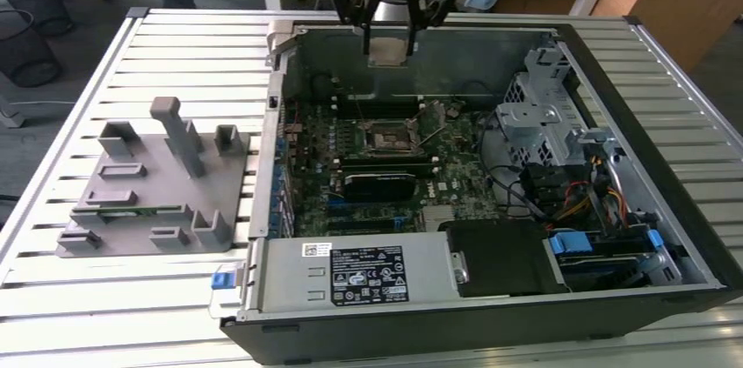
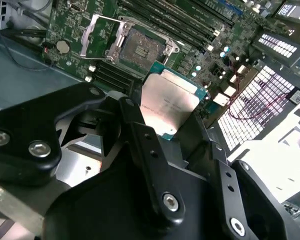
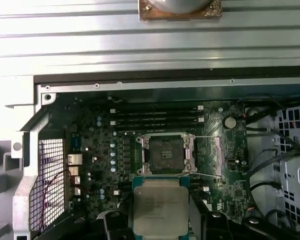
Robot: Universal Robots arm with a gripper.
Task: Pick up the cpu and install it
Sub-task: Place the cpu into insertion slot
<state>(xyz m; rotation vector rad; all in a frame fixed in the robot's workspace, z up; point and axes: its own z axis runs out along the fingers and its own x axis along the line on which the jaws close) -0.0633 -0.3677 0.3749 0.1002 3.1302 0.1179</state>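
— On the slatted metal table (image 1: 174,55) lies an open computer case (image 1: 697,237) with its side panel off. A grey moulded fixture (image 1: 151,185) sits beside it, on the exterior view's left. What's inside?

— A green motherboard (image 1: 348,168) lies flat on the case floor. Near its middle is the cpu socket (image 3: 165,154), bare, with its retention frame (image 2: 102,35) swung up and open.

— And the cpu?

— The cpu (image 1: 388,53) is in the air inside the far wall of the case, well above the board and roughly over the socket. The gripper (image 1: 389,43) has it pinched by two opposite edges, with the black fingers (image 2: 135,125) closed against its sides. In both wrist views the silvery lid faces the camera.

— What could go wrong from here?

— My guess is three things. The hold is on thin edges only, so a jolt could let the chip twist or slip and fall onto the board. The raised frame stands right beside the socket, and a descent slightly off line could catch a corner on it. If the chip meets the socket tilted or turned the wrong way, it would sit on the contacts unevenly and might bend them.

— Can you read its orientation mark?

— No, I cannot tell.
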